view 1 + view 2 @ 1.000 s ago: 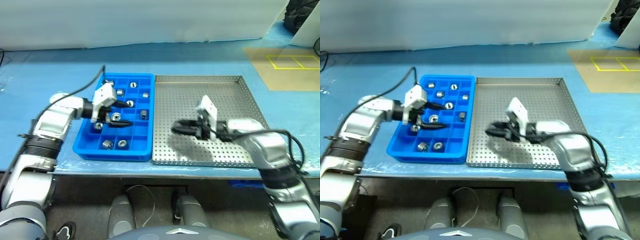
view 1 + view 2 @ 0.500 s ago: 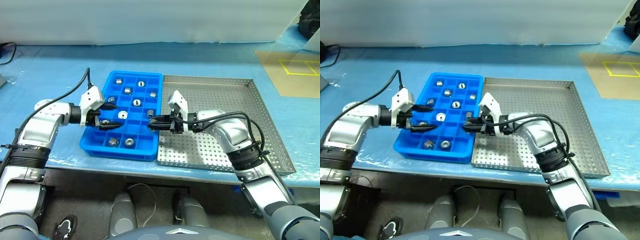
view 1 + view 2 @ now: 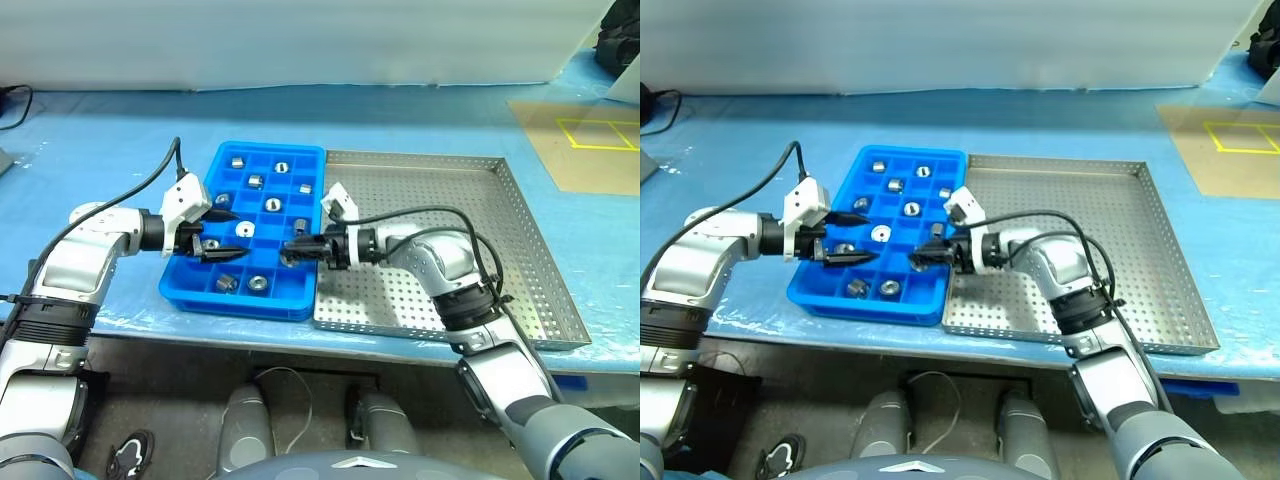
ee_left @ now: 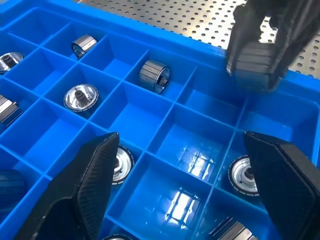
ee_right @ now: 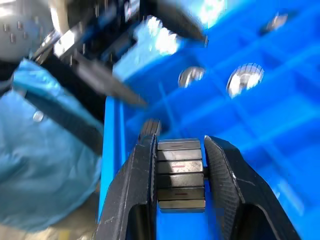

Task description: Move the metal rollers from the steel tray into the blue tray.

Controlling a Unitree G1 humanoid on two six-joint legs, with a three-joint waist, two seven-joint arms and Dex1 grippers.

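Note:
The blue tray lies left of the steel tray, their sides touching. Several metal rollers sit in separate compartments of the blue tray. My right gripper reaches leftward over the blue tray's right-hand column, shut on a ribbed metal roller held between its fingers. The left wrist view also shows that roller hanging above a compartment. My left gripper hovers over the blue tray's left side, open, with nothing between its fingers.
Both trays rest on a table under a blue cover, near its front edge. A brown board with yellow tape lies at the far right. A black cable arcs off my left wrist.
My right gripper has carried the roller leftward, from above the steel tray to over the blue tray's right column. The left gripper has drawn back a little to the left, still open. The camera view has shifted.

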